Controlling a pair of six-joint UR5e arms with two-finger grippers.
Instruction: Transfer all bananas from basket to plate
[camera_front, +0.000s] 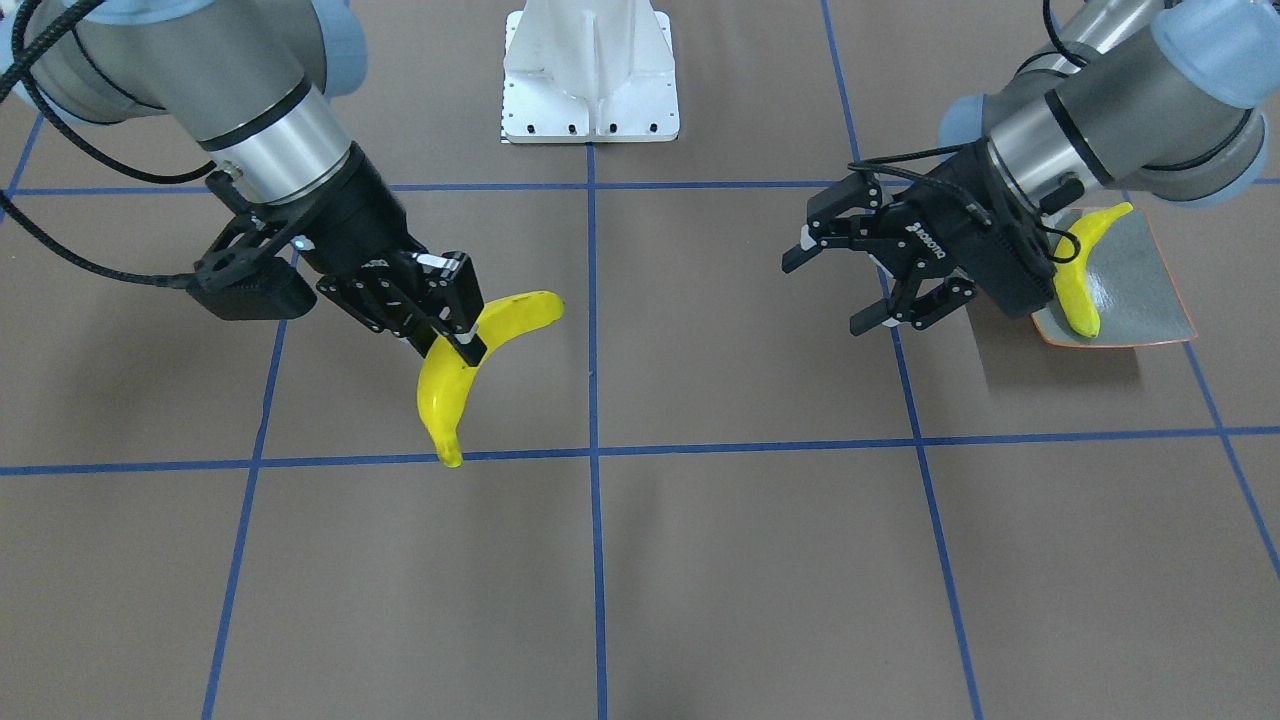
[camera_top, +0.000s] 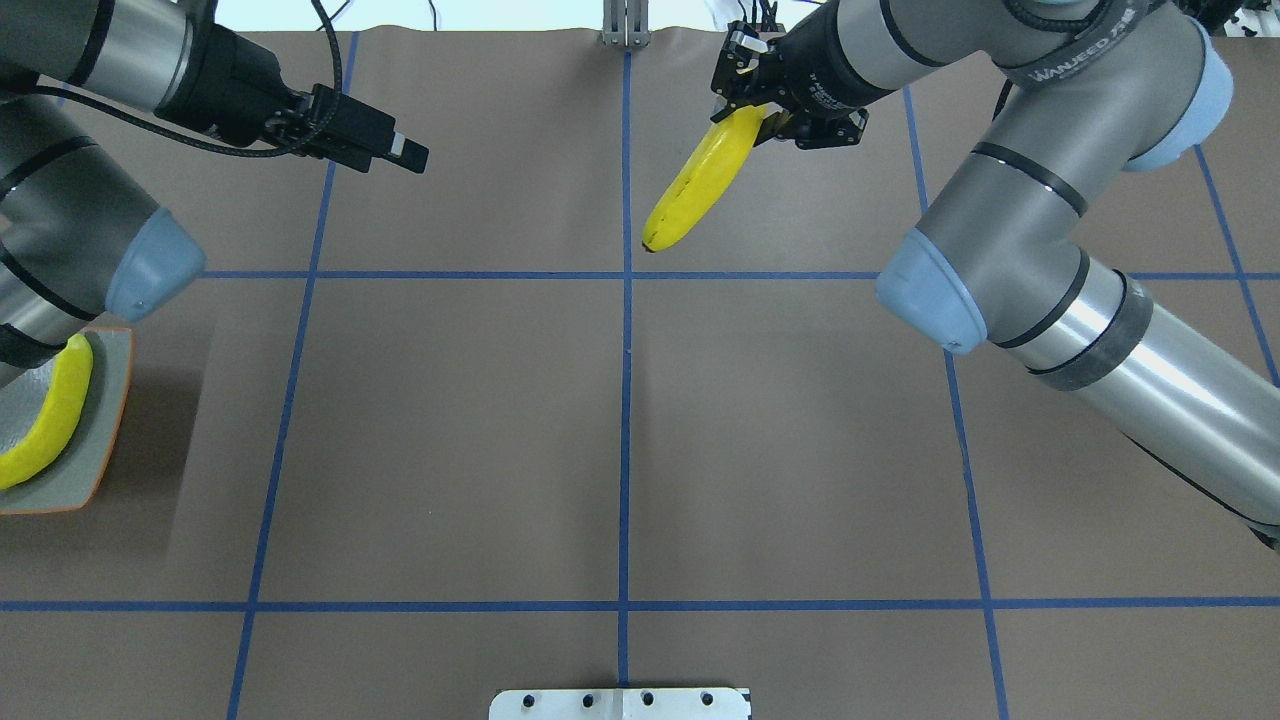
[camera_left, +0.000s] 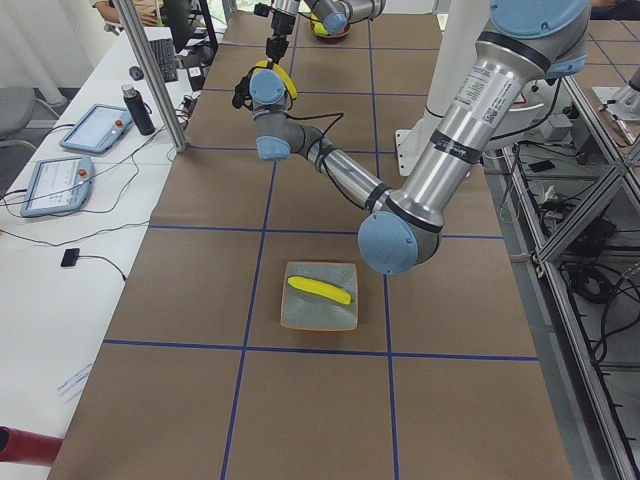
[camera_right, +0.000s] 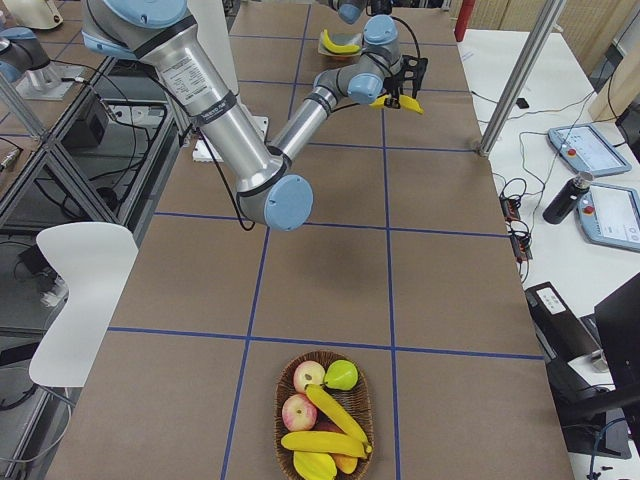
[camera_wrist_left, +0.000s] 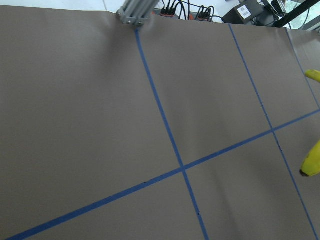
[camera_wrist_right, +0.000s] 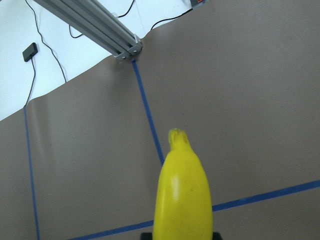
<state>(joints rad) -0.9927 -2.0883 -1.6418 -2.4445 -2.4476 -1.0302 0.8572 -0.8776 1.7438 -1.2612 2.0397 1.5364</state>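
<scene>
- The right gripper pinches the held banana near its middle, with both fingers pressed against the peel, and carries it clear above the table.
- In the overhead view the held banana sits around 12 o'clock on the table. Its free end points toward 7 o'clock.
- The left gripper is spread wide with nothing between its fingers. It hangs in the air at about 10 o'clock in the overhead view, facing the right gripper but apart from it.
- The plate lies flat at the 9 o'clock edge of the overhead view, partly hidden under the left arm. The left gripper is toward 1 o'clock from it and not touching it.
- A second banana lies curved on the plate.
- The basket stands well apart at the table's other end, at 6 o'clock in the right side view.
- In it 2 basket bananas lie beside 2 apples and a pear. I cannot tell what the yellow piece at its near rim is.
</scene>
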